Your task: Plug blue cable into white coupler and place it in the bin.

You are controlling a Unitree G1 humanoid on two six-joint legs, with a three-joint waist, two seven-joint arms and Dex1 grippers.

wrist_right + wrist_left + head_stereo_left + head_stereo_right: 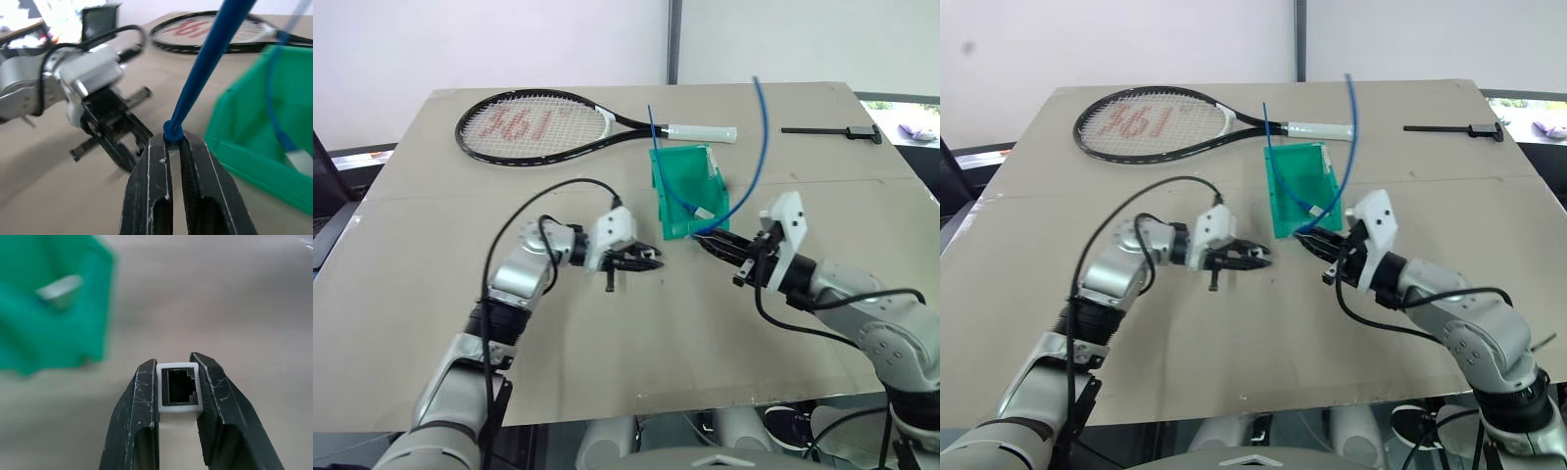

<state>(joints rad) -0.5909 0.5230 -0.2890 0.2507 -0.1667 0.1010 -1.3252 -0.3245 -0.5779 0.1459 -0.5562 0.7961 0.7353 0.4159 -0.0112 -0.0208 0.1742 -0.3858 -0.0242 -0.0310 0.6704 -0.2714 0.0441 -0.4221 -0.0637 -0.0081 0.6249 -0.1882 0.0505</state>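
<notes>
the left gripper (pixel 651 260) pointed toward the robot's right, its black fingers (pixel 139 406) clamped on the white coupler (pixel 179 386). the right gripper (pixel 705 239) faced it, forearm bent inward, fingers (pixel 156 171) pinched tight on the blue cable (pixel 205 63).

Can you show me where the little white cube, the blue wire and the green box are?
white coupler (pixel 180 386), left wrist view: its socket face.
blue cable (pixel 763 127), left eye view: the raised curved cord.
bin (pixel 674 223), left eye view: its front wall.

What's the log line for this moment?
left gripper: shut on coupler | right gripper: shut on cable | unplugged | bin: another cable
</notes>
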